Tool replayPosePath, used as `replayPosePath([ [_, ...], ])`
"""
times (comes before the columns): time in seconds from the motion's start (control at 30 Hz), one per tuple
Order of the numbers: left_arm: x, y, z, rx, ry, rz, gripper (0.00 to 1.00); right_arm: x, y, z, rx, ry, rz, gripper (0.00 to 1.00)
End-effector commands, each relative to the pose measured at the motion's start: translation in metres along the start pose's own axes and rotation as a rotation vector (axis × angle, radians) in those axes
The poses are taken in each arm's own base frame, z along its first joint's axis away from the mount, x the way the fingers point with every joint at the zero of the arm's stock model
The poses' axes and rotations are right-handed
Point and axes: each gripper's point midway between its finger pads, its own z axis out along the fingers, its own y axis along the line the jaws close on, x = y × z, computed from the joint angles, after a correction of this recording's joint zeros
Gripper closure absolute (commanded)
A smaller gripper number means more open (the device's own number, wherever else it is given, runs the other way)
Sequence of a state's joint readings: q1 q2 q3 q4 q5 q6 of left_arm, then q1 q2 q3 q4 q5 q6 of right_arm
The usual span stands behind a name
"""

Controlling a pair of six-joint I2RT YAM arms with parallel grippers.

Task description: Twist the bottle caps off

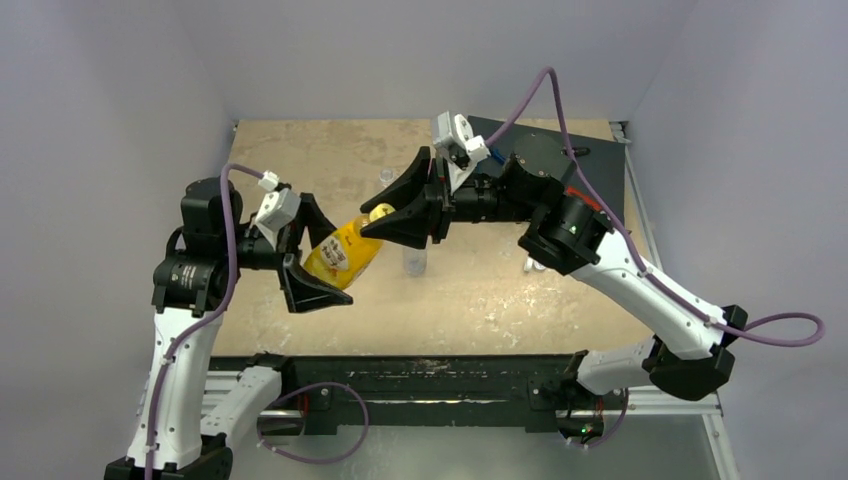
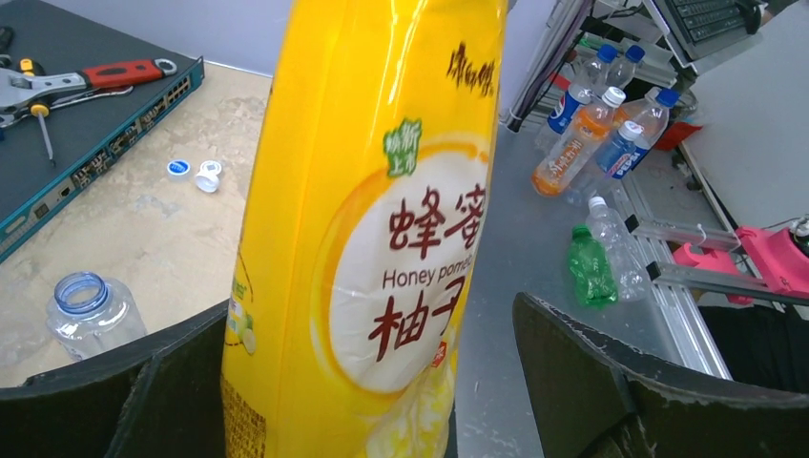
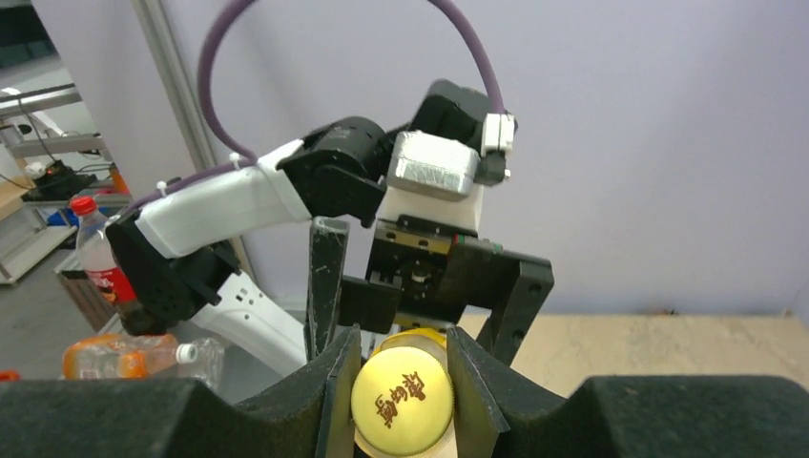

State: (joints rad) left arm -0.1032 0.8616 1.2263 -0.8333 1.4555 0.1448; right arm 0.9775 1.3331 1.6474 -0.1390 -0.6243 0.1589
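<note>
Left jaws straddle the tilted yellow-label bottle, still open, apparently to steady it off the table so right jaws, clenched on its yellow cap, can twist.

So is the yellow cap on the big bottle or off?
On. The yellow cap sits at the tilted bottle's neck, pinched between the right gripper's fingers. How loose it is, cannot tell.

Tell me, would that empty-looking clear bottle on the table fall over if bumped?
Probably: the clear bottle looks empty and uncapped, so it is likely light and would tip or slide easily. Its round body would probably roll once down. The thin plastic likely dents rather than breaks.
</note>
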Motion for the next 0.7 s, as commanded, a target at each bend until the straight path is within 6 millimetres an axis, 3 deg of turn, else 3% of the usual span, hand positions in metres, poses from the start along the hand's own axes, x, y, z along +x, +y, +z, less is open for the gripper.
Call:
replayPosePath([
  [0.0,-0.004,-0.014,-0.001,0.044,-0.011,0.019,0.01,-0.036,0.015,0.002,-0.070,-0.103,-0.158,1.00],
  [0.13,-0.012,-0.016,-0.001,0.025,-0.013,0.086,0.18,-0.027,0.013,0.008,-0.087,-0.071,-0.158,1.00],
  [0.33,-0.016,-0.012,-0.001,0.027,-0.014,0.099,0.34,-0.010,0.008,0.013,-0.094,-0.021,-0.149,1.00],
  [0.47,-0.016,-0.002,-0.002,-0.025,-0.006,0.143,0.78,-0.010,0.005,0.014,-0.081,-0.022,-0.157,1.00],
  [0.53,-0.015,0.000,-0.002,-0.045,-0.003,0.158,0.81,-0.012,0.002,0.015,-0.064,-0.027,-0.155,1.00],
  [0.57,-0.015,0.000,-0.002,-0.051,-0.003,0.163,0.80,-0.012,-0.003,0.016,-0.036,-0.032,-0.139,0.90],
  [0.67,-0.018,0.003,-0.004,-0.087,-0.001,0.185,0.80,-0.019,-0.021,0.016,0.079,-0.067,-0.092,0.48],
])
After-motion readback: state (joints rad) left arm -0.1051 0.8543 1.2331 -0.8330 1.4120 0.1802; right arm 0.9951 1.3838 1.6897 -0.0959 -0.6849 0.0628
